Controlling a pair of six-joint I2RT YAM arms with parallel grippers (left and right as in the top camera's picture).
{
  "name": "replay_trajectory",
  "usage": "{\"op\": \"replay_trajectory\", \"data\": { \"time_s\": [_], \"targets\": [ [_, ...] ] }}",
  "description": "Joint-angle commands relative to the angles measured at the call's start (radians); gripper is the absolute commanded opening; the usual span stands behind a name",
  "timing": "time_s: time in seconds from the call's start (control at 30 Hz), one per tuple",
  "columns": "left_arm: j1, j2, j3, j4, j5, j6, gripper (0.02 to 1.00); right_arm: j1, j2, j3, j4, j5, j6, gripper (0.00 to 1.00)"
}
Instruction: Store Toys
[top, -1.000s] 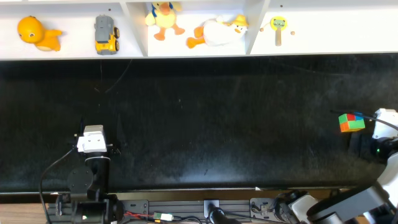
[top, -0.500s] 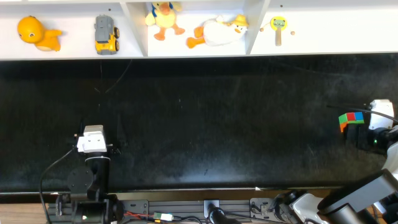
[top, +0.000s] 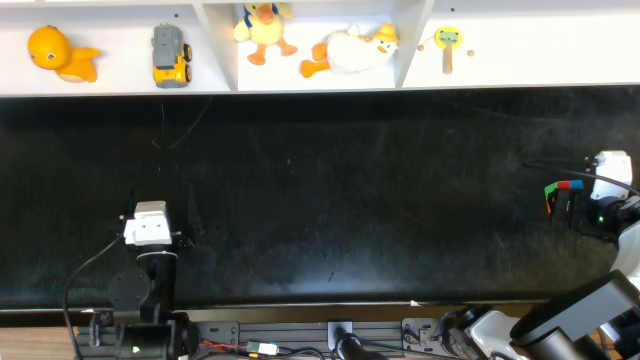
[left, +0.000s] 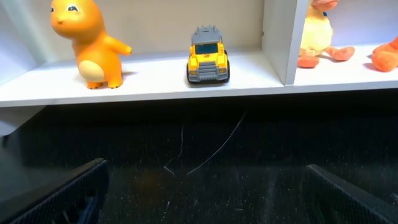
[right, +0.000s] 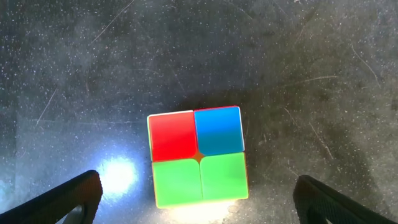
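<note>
Cube, with red, blue and green faces showing, lies on the bench near its right edge. It is directly under the right hand, whose fingers stand wide apart on either side without touching it. I judge the step in hand to be the grasp. The next move calls for a straight descent so the fingers straddle the cube, then a firm close on two flat sides before any lift. The left hand sits near its base, fingers also spread and holding nothing, facing the shelf. Along that shelf at the far side stand an orange figure, a yellow truck, a duck, a white plush and a small stick toy. The cube looks bound for a bay there, a long carry across the bench. No writing or label can be read on any toy
</note>
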Motion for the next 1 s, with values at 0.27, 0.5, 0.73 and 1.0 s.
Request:
{"op": "replay_trajectory", "data": {
  "time_s": [0.27,0.5,0.73,1.0],
  "targets": [
    [-0.001,-0.01,-0.001,-0.003,-0.005,0.016,0.998,0.028,0.067,0.027,0.009,-0.013,0.028,0.996],
    [-0.001,-0.01,-0.001,-0.003,-0.005,0.016,0.998,0.045,0.067,0.027,0.019,0.005,0.051,0.542],
    [-0.001,-0.01,-0.001,-0.003,-0.005,0.016,0.998,0.045,0.067,0.027,0.019,0.04,0.05,0.487],
    [-0.001,-0.01,-0.001,-0.003,-0.005,0.016,0.996,0.046,0.067,0.027,0.023,0.039,0.069,0.457]
  ]
}}
